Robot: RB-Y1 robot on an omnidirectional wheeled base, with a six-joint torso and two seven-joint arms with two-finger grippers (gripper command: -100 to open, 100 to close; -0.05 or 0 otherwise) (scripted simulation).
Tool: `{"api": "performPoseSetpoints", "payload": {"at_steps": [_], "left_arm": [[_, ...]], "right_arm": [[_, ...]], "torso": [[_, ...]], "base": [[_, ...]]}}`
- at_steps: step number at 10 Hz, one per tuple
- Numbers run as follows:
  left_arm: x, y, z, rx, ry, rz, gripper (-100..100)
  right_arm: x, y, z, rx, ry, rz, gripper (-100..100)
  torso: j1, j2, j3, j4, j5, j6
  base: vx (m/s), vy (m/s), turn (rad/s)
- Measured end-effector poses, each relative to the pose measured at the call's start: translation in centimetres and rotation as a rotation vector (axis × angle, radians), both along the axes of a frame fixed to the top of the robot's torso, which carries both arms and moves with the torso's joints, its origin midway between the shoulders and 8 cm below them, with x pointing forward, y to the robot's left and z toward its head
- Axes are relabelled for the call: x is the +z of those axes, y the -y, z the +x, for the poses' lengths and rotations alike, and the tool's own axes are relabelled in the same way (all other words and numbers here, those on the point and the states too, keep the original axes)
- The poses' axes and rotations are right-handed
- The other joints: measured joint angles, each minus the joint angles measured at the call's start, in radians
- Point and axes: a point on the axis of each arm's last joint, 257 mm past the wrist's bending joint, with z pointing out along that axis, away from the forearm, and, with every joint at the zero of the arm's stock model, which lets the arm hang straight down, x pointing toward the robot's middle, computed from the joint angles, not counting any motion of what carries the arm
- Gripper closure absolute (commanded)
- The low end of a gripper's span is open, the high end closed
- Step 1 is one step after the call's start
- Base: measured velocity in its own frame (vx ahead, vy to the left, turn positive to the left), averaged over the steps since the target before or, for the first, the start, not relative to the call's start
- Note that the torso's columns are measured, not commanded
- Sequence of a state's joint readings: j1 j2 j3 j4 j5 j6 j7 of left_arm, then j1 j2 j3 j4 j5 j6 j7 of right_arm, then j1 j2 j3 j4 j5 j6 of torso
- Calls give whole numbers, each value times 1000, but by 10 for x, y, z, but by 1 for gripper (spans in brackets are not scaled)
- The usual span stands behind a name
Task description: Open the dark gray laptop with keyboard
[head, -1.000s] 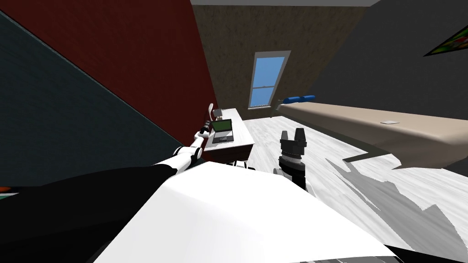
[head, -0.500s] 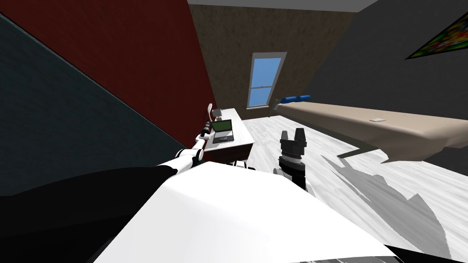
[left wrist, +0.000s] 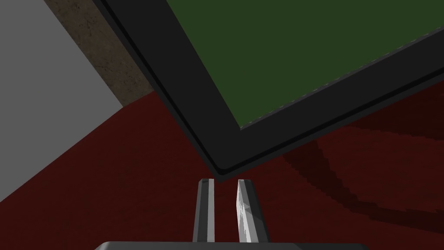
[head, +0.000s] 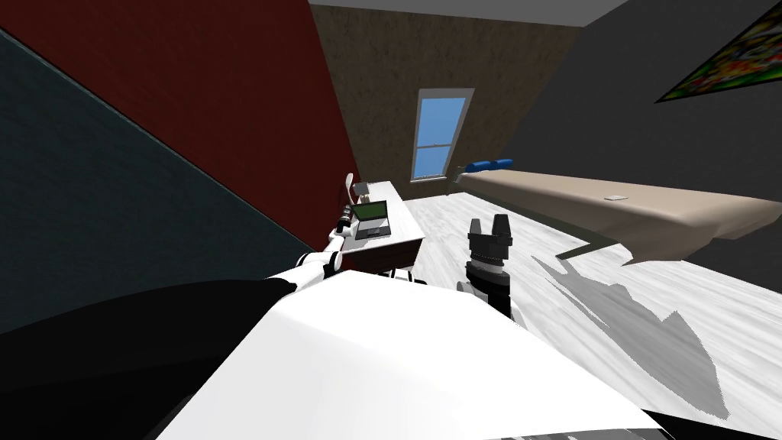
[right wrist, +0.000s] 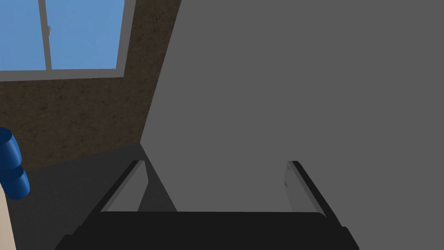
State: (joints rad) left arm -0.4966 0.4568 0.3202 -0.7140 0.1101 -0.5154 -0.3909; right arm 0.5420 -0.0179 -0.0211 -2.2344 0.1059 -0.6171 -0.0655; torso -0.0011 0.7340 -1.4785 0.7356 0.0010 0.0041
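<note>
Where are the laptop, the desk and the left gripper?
laptop [head: 371, 211]: head view, green screen.
desk [head: 404, 222]: head view, bare top.
left gripper [left wrist: 225, 182]: left wrist view, midway between fingertips.

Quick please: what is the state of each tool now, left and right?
Left tool: closed, tips at a corner of the laptop lid; grip cannot be told.
Right tool: open, holding nothing.

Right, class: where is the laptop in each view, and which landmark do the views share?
Head view: laptop on the desk, by the red wall.
Left wrist view: its lid corner between the fingertips of the left hand.
Right wrist view: not in it.
Shared: the brown wall, in all three.
</note>
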Motion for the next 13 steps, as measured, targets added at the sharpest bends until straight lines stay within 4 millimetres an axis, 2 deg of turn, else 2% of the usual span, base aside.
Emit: {"api": "performPoseSetpoints", "payload": {"at_steps": [8,10,12,13], "left_arm": [[-9,2,-35,70,104,42,100],[-19,11,-43,82,114,52,100],[-16,17,-47,80,140,65,100],[-23,19,-51,91,144,66,100]], "right_arm": [[0,0,0,0,0,0,0],[0,0,0,0,0,0,0],[0,0,0,0,0,0,0],[0,0,0,0,0,0,0]], "torso": [[1,2,1,2,-1,-3],[4,-2,-1,-1,2,0],[-1,-2,-1,0,-1,-3],[4,-3,-1,-3,3,2]], "base": [[-18,31,-58],[-3,89,-97],[6,51,-61],[-10,120,-141]]}}
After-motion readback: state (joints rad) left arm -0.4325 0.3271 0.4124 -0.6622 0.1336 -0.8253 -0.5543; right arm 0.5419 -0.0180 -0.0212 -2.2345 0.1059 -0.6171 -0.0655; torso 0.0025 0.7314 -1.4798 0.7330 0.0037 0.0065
